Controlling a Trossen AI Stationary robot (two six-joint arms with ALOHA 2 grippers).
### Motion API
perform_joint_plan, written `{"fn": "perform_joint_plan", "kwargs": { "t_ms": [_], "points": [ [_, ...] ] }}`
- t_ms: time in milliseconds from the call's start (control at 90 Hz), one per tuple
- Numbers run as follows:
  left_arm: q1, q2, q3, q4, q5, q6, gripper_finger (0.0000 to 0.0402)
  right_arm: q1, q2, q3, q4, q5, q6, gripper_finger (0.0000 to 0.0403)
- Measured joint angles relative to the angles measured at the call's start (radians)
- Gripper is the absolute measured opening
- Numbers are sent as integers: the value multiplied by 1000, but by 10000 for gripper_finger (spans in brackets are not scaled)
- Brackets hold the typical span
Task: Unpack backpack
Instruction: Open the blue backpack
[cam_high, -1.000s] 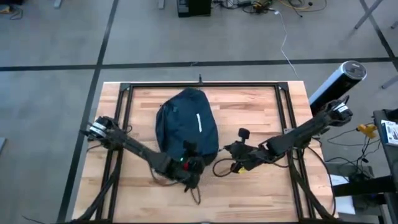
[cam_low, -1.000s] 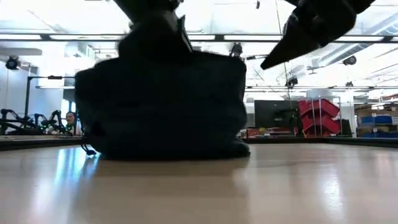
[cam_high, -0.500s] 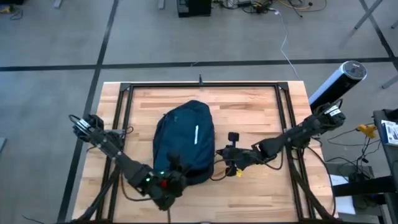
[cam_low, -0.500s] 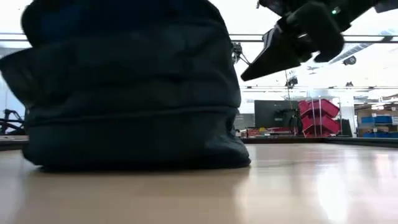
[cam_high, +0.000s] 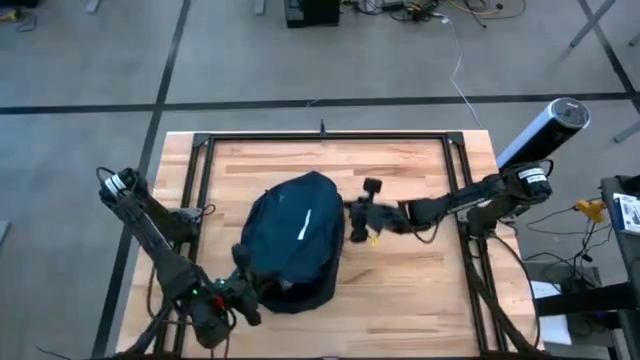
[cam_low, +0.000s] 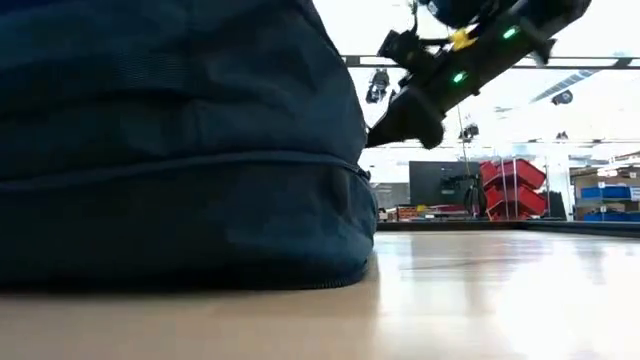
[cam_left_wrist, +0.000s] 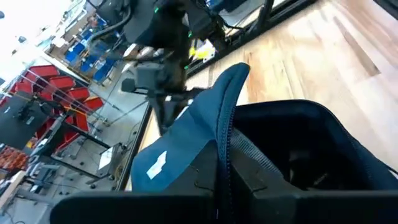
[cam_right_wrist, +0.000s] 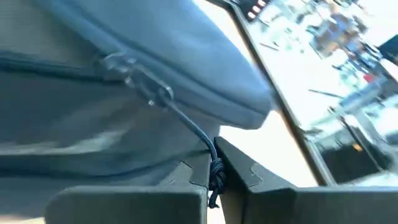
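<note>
Both end effectors partly hidden against backpack.

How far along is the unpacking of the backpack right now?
Early stage. Nothing has been taken out: no contents lie on the table. In hand: the right gripper is shut on the zipper pull cord of the backpack, and the left gripper is at the bag's near edge. Emptying it is still to come.

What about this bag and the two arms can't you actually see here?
- Backpack contents: left wrist view looks into the opening, but the inside is dark.
- Left gripper fingers: high view, against the bag's edge, too small to tell.
- Table beyond the bag: low view, the bag blocks it.
- Right gripper pinches a zipper cord.
</note>
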Motion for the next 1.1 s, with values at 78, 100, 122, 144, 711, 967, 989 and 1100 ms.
{"fn": "perform_joint_plan", "kwargs": {
  "t_ms": [78,100,122,144,711,967,989,1100],
  "points": [
    [-3,-38,-38,31,-3,-6,0,-82,0,-1,-1,-1,-41,0],
    [-3,-48,-48,43,-4,-6,0,-107,0,-1,-1,-2,-54,0],
    [-3,-57,-57,55,-4,-4,0,-133,0,-1,-1,-4,-70,0],
    [-3,-65,-65,64,-4,2,0,-159,0,-1,-1,-7,-79,0],
    [161,-118,-92,196,29,111,0,-505,-48,44,-148,-499,-102,33],
    [383,-231,-91,258,271,189,0,-438,-174,208,-557,-498,0,172],
    [407,-241,-91,266,283,207,0,-427,-185,219,-577,-512,16,183],
    [533,-298,-91,297,372,289,0,-342,-241,239,-638,-607,72,230]
  ]
}}
